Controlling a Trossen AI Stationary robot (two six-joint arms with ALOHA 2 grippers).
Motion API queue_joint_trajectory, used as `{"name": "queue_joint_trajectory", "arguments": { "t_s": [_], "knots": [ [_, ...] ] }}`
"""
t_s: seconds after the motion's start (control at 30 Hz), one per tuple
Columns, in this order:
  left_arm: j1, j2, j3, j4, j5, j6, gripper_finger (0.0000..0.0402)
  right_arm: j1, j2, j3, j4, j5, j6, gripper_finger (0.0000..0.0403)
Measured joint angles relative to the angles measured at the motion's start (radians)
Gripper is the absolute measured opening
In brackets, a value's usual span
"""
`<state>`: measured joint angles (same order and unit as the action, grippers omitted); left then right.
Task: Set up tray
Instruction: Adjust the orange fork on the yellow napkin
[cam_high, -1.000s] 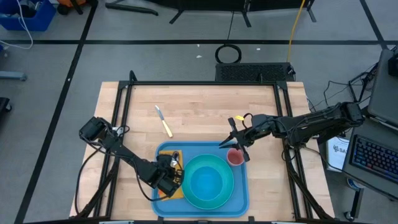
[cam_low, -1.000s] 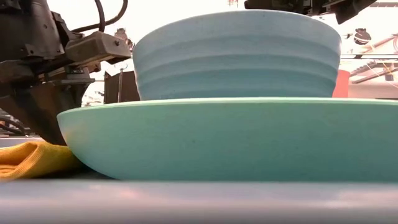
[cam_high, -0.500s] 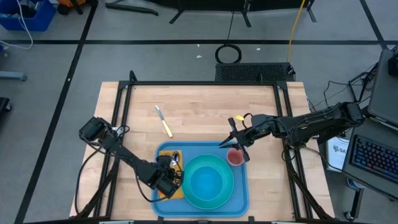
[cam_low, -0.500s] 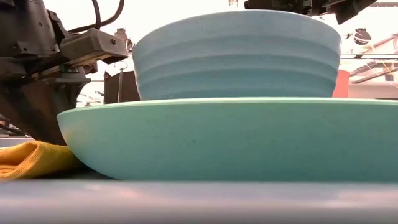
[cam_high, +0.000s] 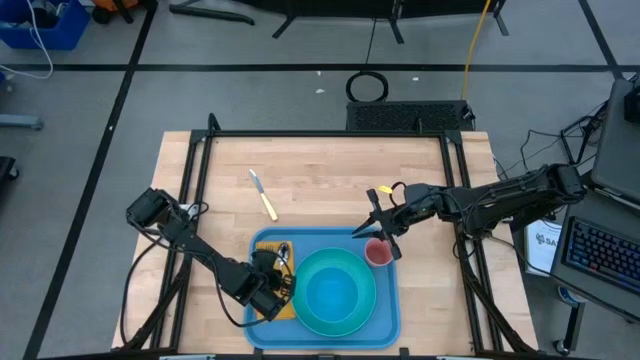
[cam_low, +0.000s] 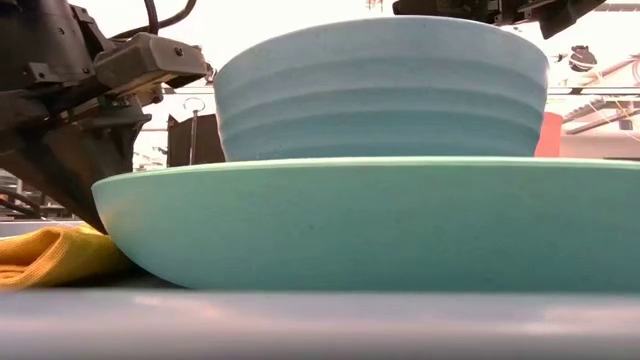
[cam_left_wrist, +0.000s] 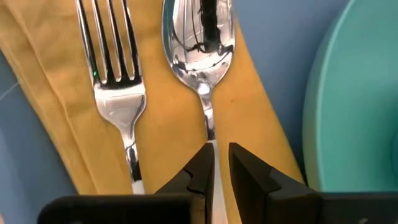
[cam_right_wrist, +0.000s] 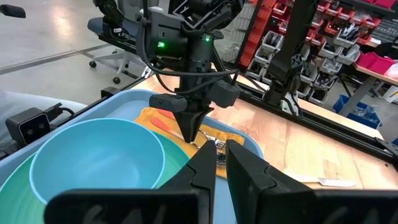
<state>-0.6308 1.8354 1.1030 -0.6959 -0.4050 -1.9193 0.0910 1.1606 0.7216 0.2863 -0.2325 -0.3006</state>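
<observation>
**A:** While the tray (cam_high: 387, 302) sits at the table's near edge, the left gripper (cam_left_wrist: 217, 149) has only crept up a touch. It's open a little just above the spoon (cam_left_wrist: 200, 43), which lies beside the fork (cam_left_wrist: 115, 81) on the yellow napkin (cam_left_wrist: 168, 124).

**B:** Probably not holding anything then. The right gripper (cam_high: 380, 232) hasn't budged, nearly closed and empty over the red cup (cam_high: 379, 254). The knife (cam_high: 263, 194) is out on the table beyond, so not done imo.
</observation>
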Motion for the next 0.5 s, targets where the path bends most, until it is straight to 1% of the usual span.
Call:
{"name": "queue_joint_trajectory", "arguments": {
  "t_s": [0.07,0.17,0.3,0.5],
  "knots": [
    [0.000,-0.010,0.000,-0.003,0.018,0.008,0.0051,0.000,0.000,0.000,0.000,0.000,0.000,0.0029],
    [0.000,-0.035,0.000,-0.012,0.012,0.033,0.0051,0.000,0.000,0.000,0.000,0.000,0.000,0.0029],
    [0.000,-0.083,0.000,-0.047,-0.025,0.040,0.0051,0.000,0.000,0.000,0.000,0.000,-0.002,0.0029],
    [0.023,-0.123,0.000,-0.200,-0.112,0.036,0.0051,0.000,0.000,0.000,0.000,0.000,-0.003,0.0029]
  ]
}}
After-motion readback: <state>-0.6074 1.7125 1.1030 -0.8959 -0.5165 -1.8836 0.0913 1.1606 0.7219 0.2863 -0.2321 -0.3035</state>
